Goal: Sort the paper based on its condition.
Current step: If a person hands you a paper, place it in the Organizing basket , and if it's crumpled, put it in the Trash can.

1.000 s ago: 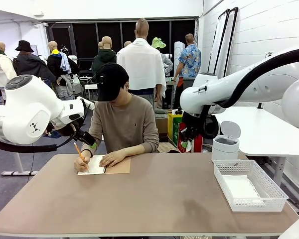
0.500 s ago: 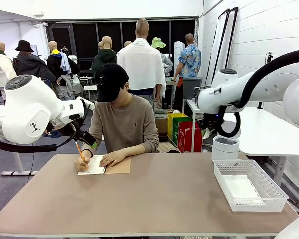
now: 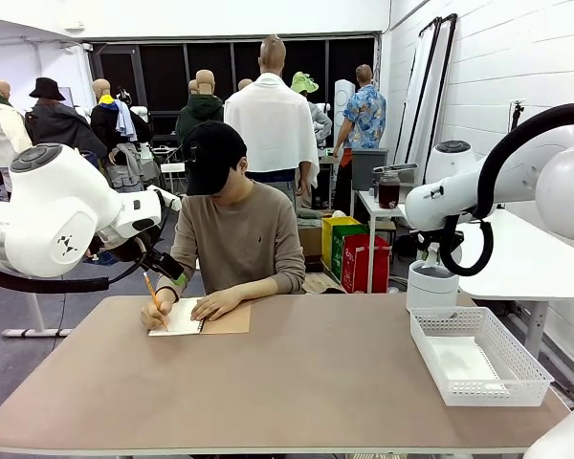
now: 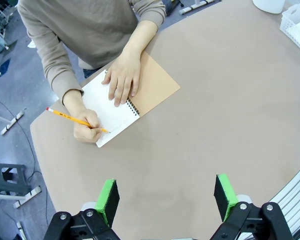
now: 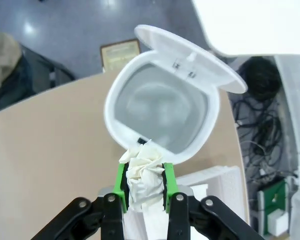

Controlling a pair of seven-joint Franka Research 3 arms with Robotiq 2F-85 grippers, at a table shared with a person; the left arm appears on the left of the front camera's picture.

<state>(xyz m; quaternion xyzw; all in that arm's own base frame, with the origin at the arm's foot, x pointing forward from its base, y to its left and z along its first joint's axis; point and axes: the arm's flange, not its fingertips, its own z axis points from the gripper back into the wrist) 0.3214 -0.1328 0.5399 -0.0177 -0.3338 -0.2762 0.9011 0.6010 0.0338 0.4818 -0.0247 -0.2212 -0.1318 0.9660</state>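
Brown table (image 3: 297,382), open notebook (image 3: 228,321) far left, white mesh basket (image 3: 497,390) right, white bin (image 3: 431,287) behind it

Bright, even light falls from above. The table (image 3: 297,382) shows a faint sheen near its middle and soft shadows. Wrist views bow at their edges; the crumpled paper (image 5: 142,175) is sharp, the floor (image 5: 65,30) behind soft.

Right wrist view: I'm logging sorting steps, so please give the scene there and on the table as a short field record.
Right end effector: shut on crumpled paper
Bin: white, lid open, just ahead of the paper
Basket: white mesh, flat sheet inside
Left end effector: open, empty, above table
Person: writing in notebook with pencil
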